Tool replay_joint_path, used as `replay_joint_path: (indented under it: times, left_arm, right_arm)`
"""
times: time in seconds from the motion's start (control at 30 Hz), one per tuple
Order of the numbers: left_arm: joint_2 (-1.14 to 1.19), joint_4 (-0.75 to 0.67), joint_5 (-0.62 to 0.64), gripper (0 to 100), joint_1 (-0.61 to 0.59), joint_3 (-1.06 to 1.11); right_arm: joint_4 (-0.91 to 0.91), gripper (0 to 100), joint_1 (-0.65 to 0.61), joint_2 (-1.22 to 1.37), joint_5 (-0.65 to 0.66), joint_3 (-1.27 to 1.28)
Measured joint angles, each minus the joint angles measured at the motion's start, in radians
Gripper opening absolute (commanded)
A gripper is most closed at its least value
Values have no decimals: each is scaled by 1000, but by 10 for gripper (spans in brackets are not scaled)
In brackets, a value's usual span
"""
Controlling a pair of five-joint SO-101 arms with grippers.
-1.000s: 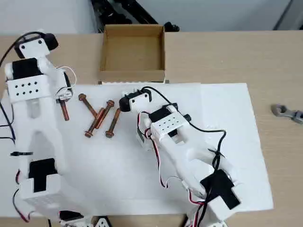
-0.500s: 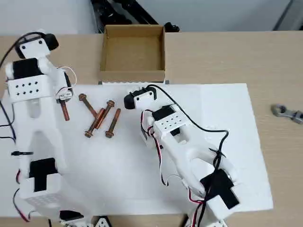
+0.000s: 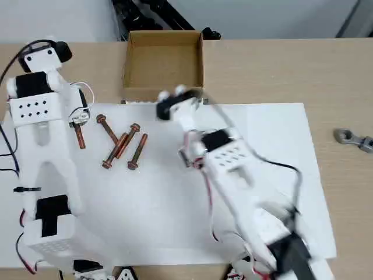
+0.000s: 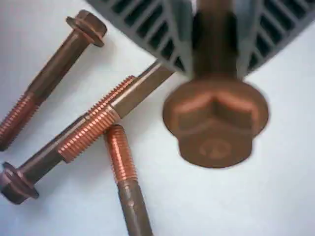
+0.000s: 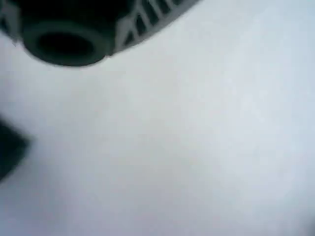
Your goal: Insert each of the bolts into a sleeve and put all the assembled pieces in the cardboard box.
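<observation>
Held a copper bolt [image 4: 215, 123] clamped head-out in the left tool [image 3: 78, 119], and what looked like a dark sleeve [image 5: 64, 60] pinched in the right tool [image 3: 175, 105], near the cardboard box [image 3: 163, 92]. Found several loose bolts [image 3: 138, 150] on the white sheet [image 3: 262, 146] and the box empty. Judged barely begun, with nothing yet assembled.

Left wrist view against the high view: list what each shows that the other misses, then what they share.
Extra in the left wrist view: the hexagonal flanged head of the held bolt seen close up, clamped in the left gripper, and the threads on the loose bolts. Extra in the high view: the cardboard box, the right arm, and a metal tool lying off the white sheet. Shared: the held bolt, the loose bolts beside it, and the white sheet under them.
</observation>
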Motion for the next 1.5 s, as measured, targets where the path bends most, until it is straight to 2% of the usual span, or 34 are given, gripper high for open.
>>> replay_joint_path:
  times: [0.17, 0.37, 0.6, 0.73, 0.87, 1.0, 1.1, 1.2, 1.37, 1.5]
  left_arm:
    - [0, 0, 0, 5, 0, -12]
    - [-31, 2, 0, 5, 18, -183]
    - [-210, 3, 0, 5, 196, -356]
    - [-239, 3, 0, 5, 242, -362]
    - [-239, -8, 0, 5, 250, -362]
    - [-239, -17, 3, 5, 250, -362]
    - [-239, -29, 68, 5, 273, -382]
    - [-241, -38, 81, 5, 316, -442]
    - [-242, -38, 44, 5, 387, -534]
    - [-247, -38, 8, 5, 427, -540]
  right_arm:
    - [0, 3, 57, -290, 0, 0]
    - [20, 3, 60, -600, 0, 18]
    - [37, 3, 61, -879, 0, 235]
    - [-83, 4, 66, -961, 0, 411]
    - [-264, 4, 46, -968, 0, 531]
    - [-407, 5, -44, -908, 0, 548]
    - [-516, 4, -60, -824, 0, 549]
    - [-592, 4, -58, -724, 0, 545]
    - [-647, 3, -34, -551, -6, 390]
    - [-582, 3, 3, -457, -81, 213]
